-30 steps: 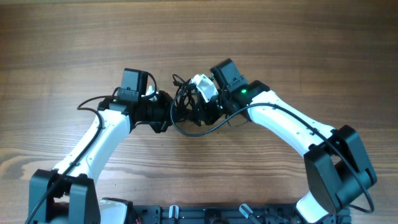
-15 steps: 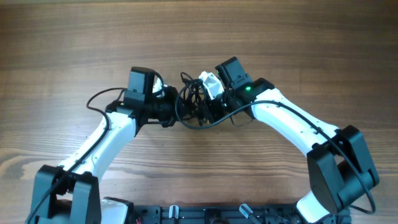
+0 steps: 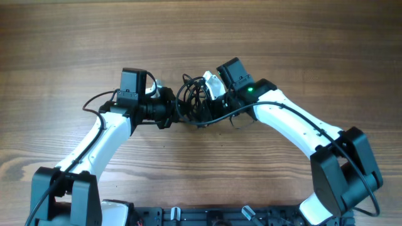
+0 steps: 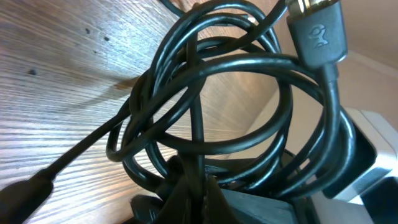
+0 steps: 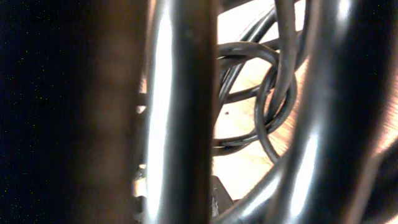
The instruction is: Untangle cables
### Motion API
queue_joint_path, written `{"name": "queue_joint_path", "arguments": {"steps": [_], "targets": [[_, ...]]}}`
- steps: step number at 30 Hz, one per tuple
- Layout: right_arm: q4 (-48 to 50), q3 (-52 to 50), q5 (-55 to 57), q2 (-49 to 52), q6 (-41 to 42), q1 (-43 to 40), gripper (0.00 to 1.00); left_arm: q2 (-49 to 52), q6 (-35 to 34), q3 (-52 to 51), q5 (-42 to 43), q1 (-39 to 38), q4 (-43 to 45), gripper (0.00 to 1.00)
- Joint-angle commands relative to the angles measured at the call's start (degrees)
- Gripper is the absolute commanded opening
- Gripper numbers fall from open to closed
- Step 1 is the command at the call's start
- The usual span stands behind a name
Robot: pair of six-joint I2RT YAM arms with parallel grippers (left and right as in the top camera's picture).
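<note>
On the wood table (image 3: 282, 37) I see cables (image 3: 193, 99) pinched tight by the right gripper (image 3: 210, 108) at three o'clock, and the left gripper shut beside them at nine.

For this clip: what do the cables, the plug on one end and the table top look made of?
The cables: black rubber or soft plastic jacket, semi-gloss; smooth highlights run along the bends. The plug: matte dark moulded plastic with an embossed logo, gold-coloured metal at its tip. The table: wood or wood-look laminate, satin; grain lines and dark specks show, but not which.
</note>
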Motion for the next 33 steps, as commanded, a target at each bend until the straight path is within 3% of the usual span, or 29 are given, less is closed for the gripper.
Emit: {"name": "queue_joint_path", "arguments": {"steps": [1,4,8,12,15,19,23,24,25,26,29,31,33], "targets": [[-5.25,-4.04,17.70,2.16,1.95,0.94,0.04,-2.08,-3.06,3.08,4.17,5.27,5.64,0.04],[-5.22,-4.04,29.20,3.67,3.56,0.87,0.04,-3.17,-2.86,3.08,12.31,8.63,6.51,0.04],[-3.41,-4.04,36.85,6.43,6.54,-0.24,0.04,-5.03,2.10,3.08,13.99,11.74,-0.68,0.04],[-1.68,-4.04,36.76,7.15,6.47,-4.46,0.04,-5.20,9.60,3.08,14.03,11.93,-8.39,0.04],[-1.07,-4.04,36.76,7.19,6.32,-7.41,0.04,-5.27,12.52,3.08,18.16,13.75,-9.44,0.04],[1.18,-4.04,21.46,7.19,-1.31,-8.50,0.04,-5.25,18.62,3.08,19.32,15.80,-11.17,0.04],[1.20,-3.89,10.80,7.13,-6.25,-8.50,0.04,-5.25,24.17,3.08,4.07,15.78,-17.77,0.04],[1.05,-3.63,8.35,7.08,-7.93,-8.50,0.08,-5.25,24.30,3.08,0.68,15.78,-19.34,0.04],[0.59,-2.89,5.90,6.67,-9.22,-8.50,0.18,-5.25,24.35,3.08,-2.19,15.74,-20.76,0.04],[-0.79,-1.33,4.46,5.66,-9.09,-8.48,0.36,-5.25,25.75,3.08,-3.91,15.56,-21.88,0.04],[-3.58,2.01,3.63,3.48,-9.14,-8.48,0.53,-5.25,29.00,3.08,-4.50,14.67,-21.84,0.05],[-5.62,4.22,3.02,0.55,-9.07,-8.48,0.70,-5.22,28.96,3.08,-8.39,13.51,-21.64,0.20],[-6.08,4.57,0.52,-2.82,-8.66,-8.50,1.00,-5.22,28.94,3.08,-12.48,11.98,-20.37,0.59]]}}
